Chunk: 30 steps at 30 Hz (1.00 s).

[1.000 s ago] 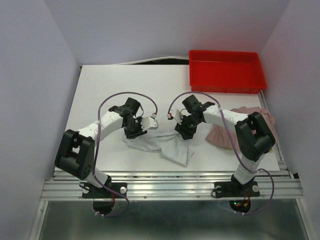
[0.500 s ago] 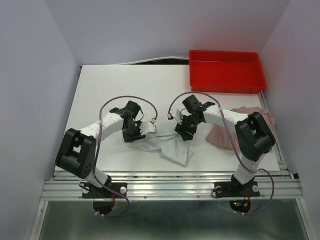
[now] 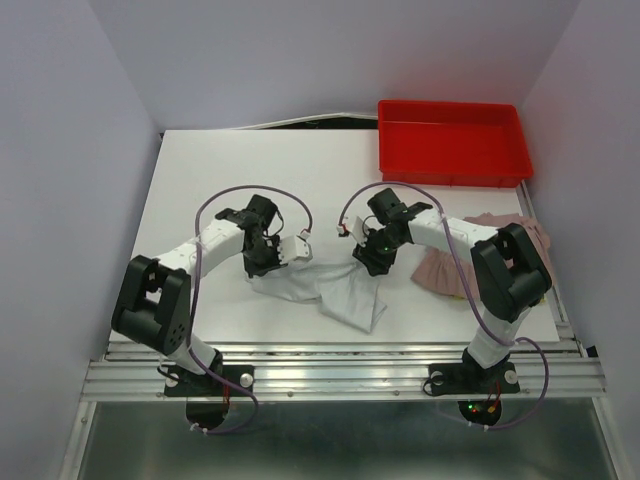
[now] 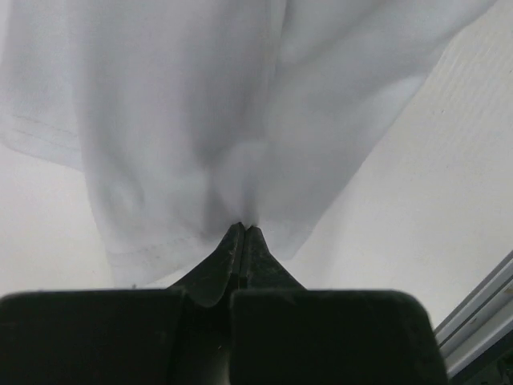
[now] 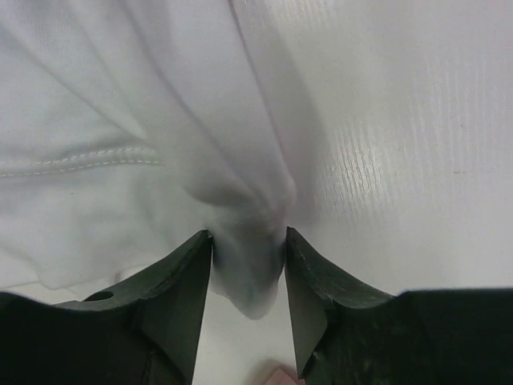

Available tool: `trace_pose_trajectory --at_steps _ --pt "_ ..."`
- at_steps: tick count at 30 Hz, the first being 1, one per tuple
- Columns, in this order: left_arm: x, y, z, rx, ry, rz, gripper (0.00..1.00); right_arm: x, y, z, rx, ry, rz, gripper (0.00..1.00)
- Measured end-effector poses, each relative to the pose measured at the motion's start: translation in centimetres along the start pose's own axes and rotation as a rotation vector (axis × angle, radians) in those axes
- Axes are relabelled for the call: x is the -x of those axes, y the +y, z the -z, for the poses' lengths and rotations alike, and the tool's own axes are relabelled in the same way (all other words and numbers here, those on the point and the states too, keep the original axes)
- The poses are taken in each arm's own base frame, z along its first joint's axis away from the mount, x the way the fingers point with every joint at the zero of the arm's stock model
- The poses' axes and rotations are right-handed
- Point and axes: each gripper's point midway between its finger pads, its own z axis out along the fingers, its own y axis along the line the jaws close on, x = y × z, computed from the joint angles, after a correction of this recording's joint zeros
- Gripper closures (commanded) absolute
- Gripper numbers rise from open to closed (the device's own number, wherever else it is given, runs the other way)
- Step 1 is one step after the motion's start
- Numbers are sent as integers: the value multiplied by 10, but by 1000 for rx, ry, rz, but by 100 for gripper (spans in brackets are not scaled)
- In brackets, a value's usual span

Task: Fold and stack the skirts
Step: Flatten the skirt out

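The pale grey-white skirt (image 3: 335, 293) lies crumpled on the table between the two arms, near the front. My left gripper (image 3: 262, 264) is at its left end, shut on a pinch of the cloth (image 4: 184, 104), with its fingertips (image 4: 243, 228) together. My right gripper (image 3: 372, 262) is at the skirt's right far edge. Its jaws (image 5: 248, 237) stand apart, with a bunched fold of the white cloth (image 5: 96, 96) between them, touching both fingers. The dusty pink skirt (image 3: 440, 270) lies at the right, partly hidden behind the right arm.
A red plastic tray (image 3: 452, 105) stands at the back right of the white table (image 3: 230, 170). The table's front edge and a metal rail (image 3: 340, 375) run just behind the arm bases. Pale walls close in the left and right sides.
The left gripper has shifted slightly left and away from the front with its pinch of white cloth. The right gripper has moved slightly towards the far side. The skirt's left end has shifted with the left gripper.
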Motion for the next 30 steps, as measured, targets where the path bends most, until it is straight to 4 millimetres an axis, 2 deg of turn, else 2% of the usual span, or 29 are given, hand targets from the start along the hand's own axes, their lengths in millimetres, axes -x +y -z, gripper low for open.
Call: trace_pose_trajectory --at_steps 6,9,11,12,14,17,20,23,24,26,27,28,29,30 --pt "24 19 40 13 -145 45 100 -2 -4 2 -8 -1 -3 62" --pt "29 28 49 3 -193 76 100 -2 -5 2 -9 -1 -1 67" --pt "32 35 46 -22 -218 101 100 -1 -5 4 -12 -5 5 74" --pt "32 35 46 -22 -218 101 100 0 -5 5 -13 -7 7 74" --pt "26 43 31 -70 -208 144 99 1 -5 6 -17 -12 13 76" --pt "20 53 13 -114 -201 195 93 2 -5 8 -19 -16 22 76" --pt "16 65 6 -121 -211 238 89 1 -3 8 -9 -15 23 77" --pt "17 79 13 -86 -231 247 75 1 -2 7 -1 -17 25 79" --pt "20 86 16 -67 -242 249 68 1 -1 8 2 -15 24 80" --pt "25 98 23 -34 -263 240 62 0 0 7 8 -13 22 81" --pt "27 100 25 -28 -269 235 54 0 1 7 12 -12 21 82" --pt "30 102 28 -24 -279 231 52 -1 2 7 16 -11 20 81" --pt "32 103 29 -23 -286 227 43 0 2 7 17 -12 20 81" --pt "33 103 30 -24 -292 223 43 -1 2 7 19 -11 19 82"
